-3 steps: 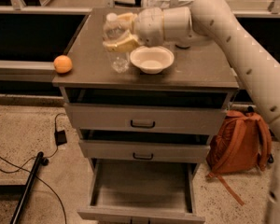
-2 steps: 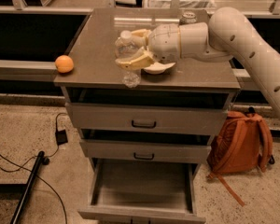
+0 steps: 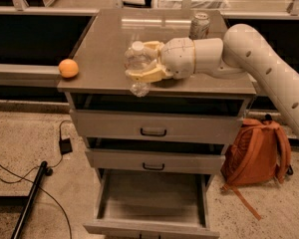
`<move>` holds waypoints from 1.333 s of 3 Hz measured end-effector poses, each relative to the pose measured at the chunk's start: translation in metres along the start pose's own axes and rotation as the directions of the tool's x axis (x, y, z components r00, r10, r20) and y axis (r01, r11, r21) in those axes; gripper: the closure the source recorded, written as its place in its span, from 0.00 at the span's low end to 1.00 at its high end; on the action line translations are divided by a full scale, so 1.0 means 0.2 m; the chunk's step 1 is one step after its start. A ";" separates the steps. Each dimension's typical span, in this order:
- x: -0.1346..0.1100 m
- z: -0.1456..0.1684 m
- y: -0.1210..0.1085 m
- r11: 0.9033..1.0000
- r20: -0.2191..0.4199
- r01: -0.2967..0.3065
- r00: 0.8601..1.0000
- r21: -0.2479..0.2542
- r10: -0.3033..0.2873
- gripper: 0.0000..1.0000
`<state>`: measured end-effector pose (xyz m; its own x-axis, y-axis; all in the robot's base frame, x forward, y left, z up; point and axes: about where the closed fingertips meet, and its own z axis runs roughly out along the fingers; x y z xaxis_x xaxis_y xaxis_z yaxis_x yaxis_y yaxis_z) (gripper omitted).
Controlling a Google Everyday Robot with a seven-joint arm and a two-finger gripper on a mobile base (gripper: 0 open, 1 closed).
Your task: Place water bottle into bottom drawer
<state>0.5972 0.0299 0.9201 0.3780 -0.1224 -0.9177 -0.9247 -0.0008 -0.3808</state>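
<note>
The water bottle (image 3: 138, 66), clear plastic with a white cap, is held upright in my gripper (image 3: 139, 63) at the front edge of the cabinet top, its base hanging just past the edge. The gripper's cream fingers (image 3: 148, 75) are closed around the bottle's body. My white arm (image 3: 249, 54) reaches in from the right. The bottom drawer (image 3: 152, 203) is pulled out below, a shallow grey tray with nothing showing inside.
An orange (image 3: 68, 67) sits at the left front corner of the cabinet top (image 3: 104, 49). A metal can (image 3: 200, 25) stands at the back right. An orange backpack (image 3: 256, 151) leans right of the cabinet. Cables (image 3: 20, 178) lie on the floor left.
My gripper has carried the bottle forward from the middle of the cabinet top to its front edge. The white bowl seen earlier is now hidden behind the gripper.
</note>
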 end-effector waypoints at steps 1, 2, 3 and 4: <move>-0.02 0.00 -0.01 1.000 0.000 0.000 1.000 0.000 0.000 1.00; -0.04 -0.02 0.13 1.000 0.016 -0.025 1.000 0.006 0.025 1.00; -0.18 -0.09 0.40 1.000 0.016 -0.016 1.000 0.007 0.015 1.00; -0.18 -0.09 0.40 1.000 0.016 -0.015 1.000 0.007 0.015 1.00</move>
<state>0.5086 0.0166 0.9243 0.3644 -0.1069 -0.9251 -0.9301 0.0080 -0.3673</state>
